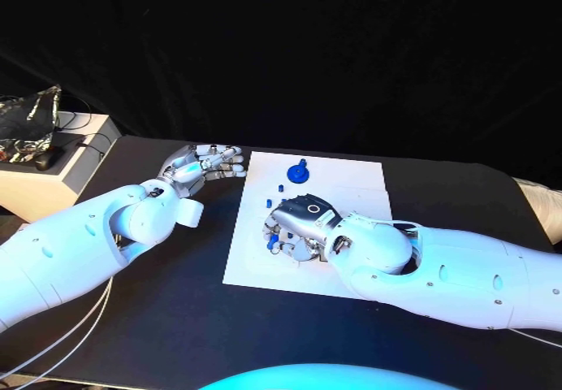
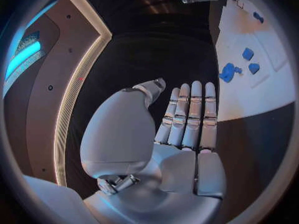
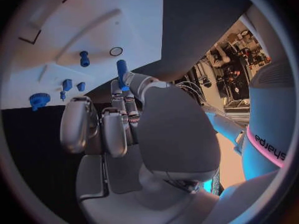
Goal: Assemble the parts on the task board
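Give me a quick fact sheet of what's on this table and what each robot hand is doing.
surface: black table
board: white board in the middle of the table
loose parts: blue gear near the board's far edge; small blue pieces elsewhere on the board
left hand: open, fingers straight, holds nothing, beside the board's left edge
right hand: over the board, pinches a blue peg at its fingertips
off to the side: pale box at the table's far left corner
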`<state>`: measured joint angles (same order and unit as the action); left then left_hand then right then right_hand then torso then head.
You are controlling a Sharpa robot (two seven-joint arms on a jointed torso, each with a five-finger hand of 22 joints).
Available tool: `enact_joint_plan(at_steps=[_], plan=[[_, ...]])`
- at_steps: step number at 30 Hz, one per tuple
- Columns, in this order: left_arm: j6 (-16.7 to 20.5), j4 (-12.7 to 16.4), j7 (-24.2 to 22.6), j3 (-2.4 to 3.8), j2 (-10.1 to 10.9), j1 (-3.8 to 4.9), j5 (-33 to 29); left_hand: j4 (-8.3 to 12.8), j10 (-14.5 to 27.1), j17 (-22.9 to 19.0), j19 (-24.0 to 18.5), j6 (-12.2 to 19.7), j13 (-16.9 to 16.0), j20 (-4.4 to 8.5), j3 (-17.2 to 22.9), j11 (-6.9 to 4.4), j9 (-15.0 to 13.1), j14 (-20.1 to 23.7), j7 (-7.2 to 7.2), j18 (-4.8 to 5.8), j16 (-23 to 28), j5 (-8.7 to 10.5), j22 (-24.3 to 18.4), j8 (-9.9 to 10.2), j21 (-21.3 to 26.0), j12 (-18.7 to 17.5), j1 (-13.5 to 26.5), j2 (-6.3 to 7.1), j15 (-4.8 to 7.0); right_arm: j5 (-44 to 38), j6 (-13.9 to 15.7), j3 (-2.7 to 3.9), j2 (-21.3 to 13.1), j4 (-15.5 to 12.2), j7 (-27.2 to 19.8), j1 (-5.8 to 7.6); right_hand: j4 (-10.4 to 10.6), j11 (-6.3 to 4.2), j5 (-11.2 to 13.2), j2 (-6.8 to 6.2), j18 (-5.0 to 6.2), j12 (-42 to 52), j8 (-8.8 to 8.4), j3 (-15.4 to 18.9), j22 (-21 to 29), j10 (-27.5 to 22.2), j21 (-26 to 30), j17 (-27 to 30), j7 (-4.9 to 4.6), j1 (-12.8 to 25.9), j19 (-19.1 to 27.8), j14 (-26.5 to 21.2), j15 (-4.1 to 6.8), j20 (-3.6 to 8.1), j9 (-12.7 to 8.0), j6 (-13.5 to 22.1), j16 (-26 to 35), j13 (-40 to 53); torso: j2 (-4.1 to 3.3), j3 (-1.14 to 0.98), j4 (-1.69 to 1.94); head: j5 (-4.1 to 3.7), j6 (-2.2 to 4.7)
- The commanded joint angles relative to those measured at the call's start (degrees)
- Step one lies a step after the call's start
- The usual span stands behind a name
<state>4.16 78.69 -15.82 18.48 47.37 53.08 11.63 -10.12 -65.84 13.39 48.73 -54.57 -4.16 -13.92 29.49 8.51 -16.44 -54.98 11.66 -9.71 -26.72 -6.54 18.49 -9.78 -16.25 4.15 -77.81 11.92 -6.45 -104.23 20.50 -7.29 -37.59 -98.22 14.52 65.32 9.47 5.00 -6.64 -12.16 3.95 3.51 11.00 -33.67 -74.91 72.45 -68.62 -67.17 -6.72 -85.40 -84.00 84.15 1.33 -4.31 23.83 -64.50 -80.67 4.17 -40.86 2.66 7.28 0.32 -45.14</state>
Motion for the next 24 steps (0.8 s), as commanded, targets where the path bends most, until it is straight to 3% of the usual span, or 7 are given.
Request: enact_joint_plan(at_steps=[1,24], plan=[[-0.6,0.1,-0.4,0.04,-0.1,0.02,-0.2,-0.1,0.2,0.1,0.4,0.1,-0.1,-0.06,0.0,0.16,0.1,-0.3,0.19,-0.73,0.3,0.06,-0.1,-0.1,0.2,-0.3,-0.1,-0.10,0.01,-2.2,0.0,-0.05,0.4,0.6,-0.9,-0.31,-1.9,-2.05,-0.2,0.73,0.05,0.2,0.32,-2.1,-4.4,2.4,0.0,0.0,-0.14,-0.1,-1.4,1.6,0.38,0.51,0.0,0.0,-0.3,0.2,-0.04,-0.05,-0.01,0.10,-0.24],[-0.7,0.2,-0.3,0.04,0.0,0.02,-0.2,-0.1,0.2,0.1,0.4,0.1,-0.1,-0.06,0.0,0.16,0.1,-0.3,0.19,-0.73,0.3,0.06,-0.1,-0.1,0.2,-0.3,-0.1,-0.10,0.01,-4.2,-1.6,-0.34,1.1,2.3,-0.7,-1.42,-2.2,-2.02,-0.4,0.69,0.06,0.2,0.37,-2.3,-4.4,2.4,0.1,0.1,-0.18,0.1,-1.4,1.6,0.35,0.49,0.1,0.1,-0.2,0.2,-0.01,-0.03,0.00,0.29,-1.09]])
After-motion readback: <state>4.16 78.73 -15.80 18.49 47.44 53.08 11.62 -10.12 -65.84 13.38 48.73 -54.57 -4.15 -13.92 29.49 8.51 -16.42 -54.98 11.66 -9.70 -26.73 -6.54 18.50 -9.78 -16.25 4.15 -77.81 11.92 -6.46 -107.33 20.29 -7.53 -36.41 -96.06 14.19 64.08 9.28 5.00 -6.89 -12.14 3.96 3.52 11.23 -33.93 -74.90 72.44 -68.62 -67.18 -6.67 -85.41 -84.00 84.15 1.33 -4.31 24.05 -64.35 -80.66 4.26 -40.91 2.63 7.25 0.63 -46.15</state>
